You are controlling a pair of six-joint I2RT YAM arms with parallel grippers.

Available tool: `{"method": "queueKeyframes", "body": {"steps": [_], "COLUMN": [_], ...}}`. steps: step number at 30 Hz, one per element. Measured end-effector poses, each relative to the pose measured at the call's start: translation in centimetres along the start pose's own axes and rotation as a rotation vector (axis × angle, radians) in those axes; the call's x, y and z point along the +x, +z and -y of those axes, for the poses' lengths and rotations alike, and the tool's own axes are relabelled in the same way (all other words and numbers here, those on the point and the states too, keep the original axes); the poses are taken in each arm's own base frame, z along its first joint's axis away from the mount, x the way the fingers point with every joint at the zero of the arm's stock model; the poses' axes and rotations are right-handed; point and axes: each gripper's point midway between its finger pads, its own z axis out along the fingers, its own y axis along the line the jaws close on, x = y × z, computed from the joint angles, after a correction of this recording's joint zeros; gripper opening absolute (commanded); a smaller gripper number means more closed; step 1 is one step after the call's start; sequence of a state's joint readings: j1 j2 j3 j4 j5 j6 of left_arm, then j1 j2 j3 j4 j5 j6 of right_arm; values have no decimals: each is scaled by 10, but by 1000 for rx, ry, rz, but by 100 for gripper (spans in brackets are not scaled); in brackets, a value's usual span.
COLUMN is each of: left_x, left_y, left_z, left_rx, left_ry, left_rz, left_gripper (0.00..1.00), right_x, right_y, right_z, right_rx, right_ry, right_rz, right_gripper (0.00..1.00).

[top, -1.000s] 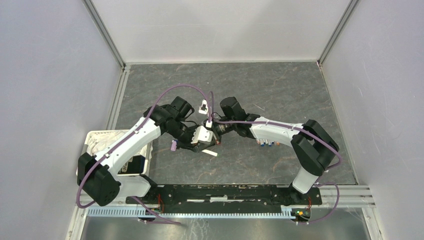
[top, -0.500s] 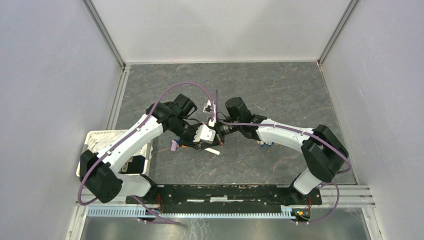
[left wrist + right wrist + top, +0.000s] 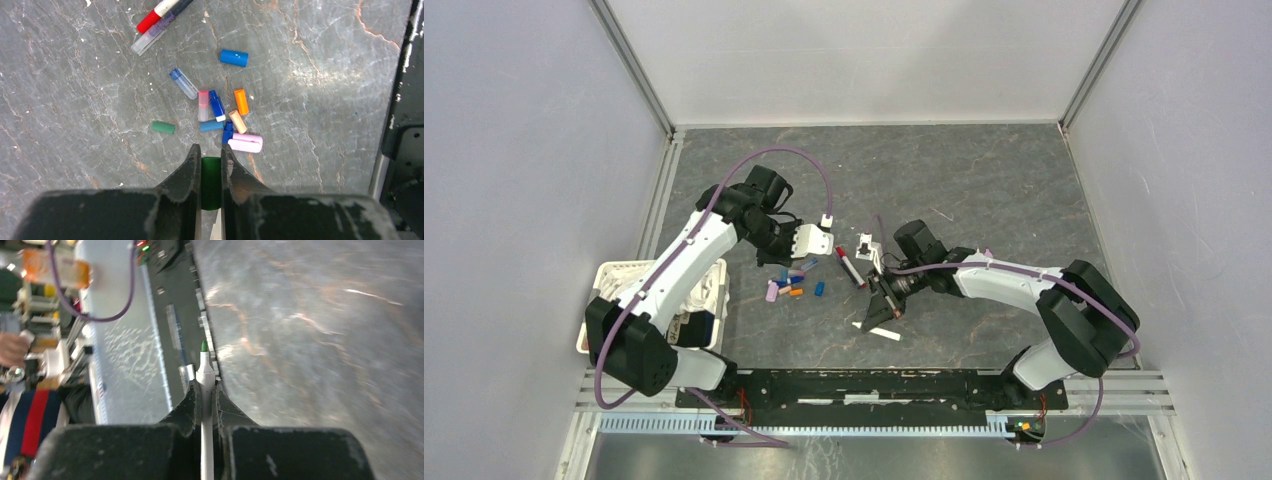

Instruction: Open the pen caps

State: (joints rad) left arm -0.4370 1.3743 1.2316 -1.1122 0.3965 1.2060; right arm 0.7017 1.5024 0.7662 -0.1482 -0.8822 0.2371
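Top camera first: left pincer (image 3: 776, 260) out over the grey desk (image 3: 984, 190), loose pen caps (image 3: 796, 291) strewn just below and beyond its tips. Red-capped pen (image 3: 849, 266) flat on the desk between the two pincers, nearer the right one. Right pincer (image 3: 876, 315) angled down toward the near edge, a white pen (image 3: 879, 331) at its tips. Too small from up here to read either grip (wrist views to the rescue).

Over to the left wrist: fingers (image 3: 187, 170) squeezed together on a dark green cap (image 3: 211, 182), pinned lengthwise in the narrow slot between them. Lilac cap (image 3: 245, 142) closest to the tips, just ahead and to their right. Loose green cap (image 3: 163, 127) ahead to the left. Orange cap (image 3: 241, 101) and blue cap (image 3: 234, 57) further out, apart from each other, with a few more caps bunched left of the orange one. Far ahead, at the frame's top edge, the red-capped pen again, partly cut off.

Right wrist now, and blurry: fingers (image 3: 187, 405) closed on the white pen, barrel running straight along between them, bare green tip (image 3: 204, 346) poking out past the fingertips, desk streaked beyond it.
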Motion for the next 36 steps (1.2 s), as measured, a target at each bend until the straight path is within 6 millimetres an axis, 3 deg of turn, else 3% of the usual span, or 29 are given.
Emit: {"method": "queueKeyframes", "body": {"steps": [3,7,13,21,25,27,30,36], "left_x": [6,26,46,72,74,74,73,68], "left_y": [19,58,95,123,127,128,128,119], "left_z": [-2,4,-11,-49,-53,-53,-55,-59], "left_rx": [-16,20,20,-110,-128,-132,-142,-167], "left_ry": [-41,-138,-281,-434,-463,-466,-471,-477], "left_rz": [8,-13,-49,-120,-123,-121,-115,-98], "left_gripper": [2,2,5,10,21,36,45,48], "right_x": [-14,-23,-11,-2,2,1,1,0], "right_y": [-18,-55,-85,-94,-99,-101,-104,-105], "right_z": [44,103,140,169,176,177,179,180], "right_rx": [224,579,849,991,1035,1048,1062,1071], "right_ry": [42,80,104,152,159,155,152,151], "right_rz": [71,159,215,239,262,275,289,297], "right_gripper": [0,0,0,0,18,23,28,34]}}
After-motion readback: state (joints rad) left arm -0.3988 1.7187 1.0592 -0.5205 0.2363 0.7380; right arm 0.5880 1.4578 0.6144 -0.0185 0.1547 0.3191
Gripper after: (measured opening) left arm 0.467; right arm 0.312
